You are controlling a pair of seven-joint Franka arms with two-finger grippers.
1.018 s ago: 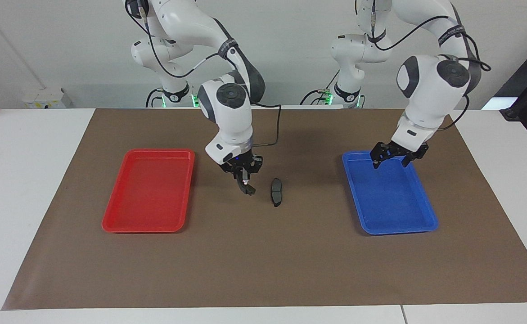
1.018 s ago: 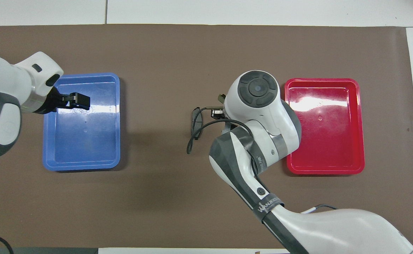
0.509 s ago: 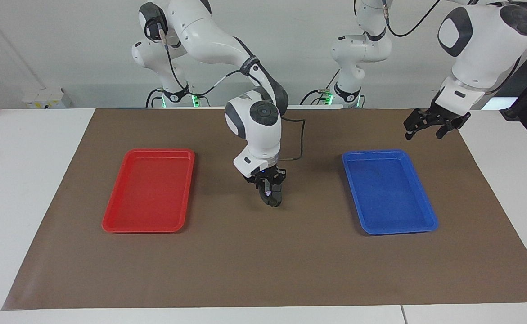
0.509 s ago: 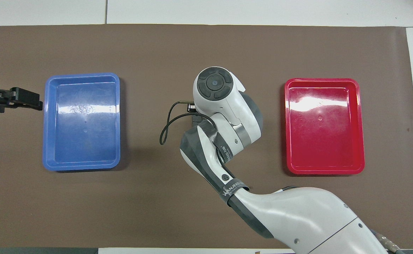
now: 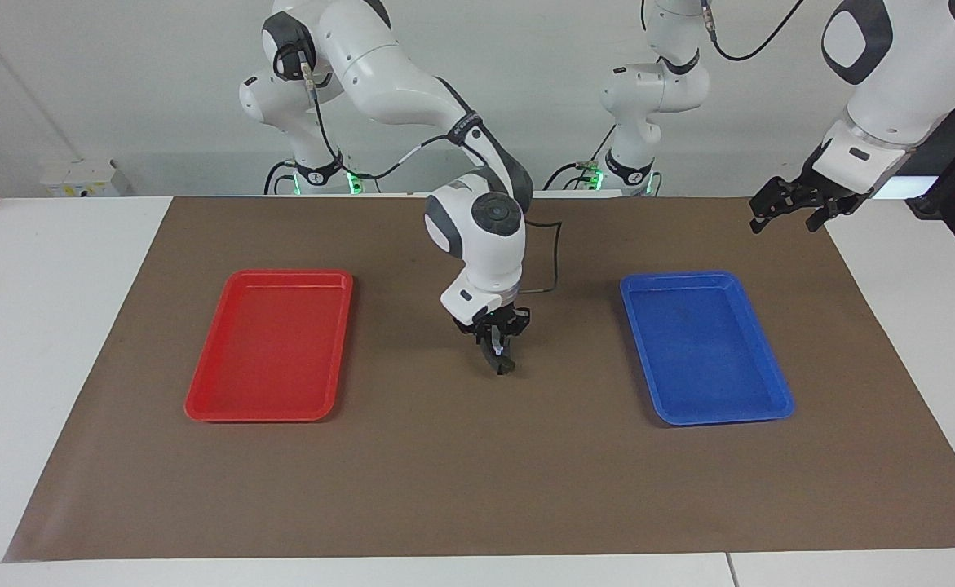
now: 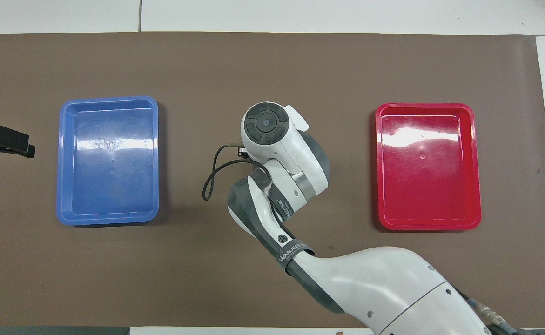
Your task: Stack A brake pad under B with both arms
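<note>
My right gripper point(image 5: 499, 359) is low over the middle of the brown mat, between the two trays. Its fingers stand close together, shut on a dark brake pad. Only a dark pad end point(image 5: 505, 368) shows at the fingertips, on the mat. I cannot tell whether it is the short dull pad A or the long crescent pad B. In the overhead view the right arm's wrist point(image 6: 267, 128) hides both pads and the gripper. My left gripper point(image 5: 791, 214) is open and empty, raised over the mat's edge at the left arm's end; it also shows in the overhead view point(image 6: 23, 144).
An empty red tray point(image 5: 269, 342) lies toward the right arm's end and an empty blue tray point(image 5: 705, 346) toward the left arm's end. Both show in the overhead view, the red tray point(image 6: 428, 167) and the blue tray point(image 6: 109, 160). A black cable point(image 6: 211, 179) loops off the right wrist.
My right gripper carried a dark pad sideways to the pad lying on the mat and lowered onto it. My left gripper rose from over the blue tray and drew back past the tray's edge.
</note>
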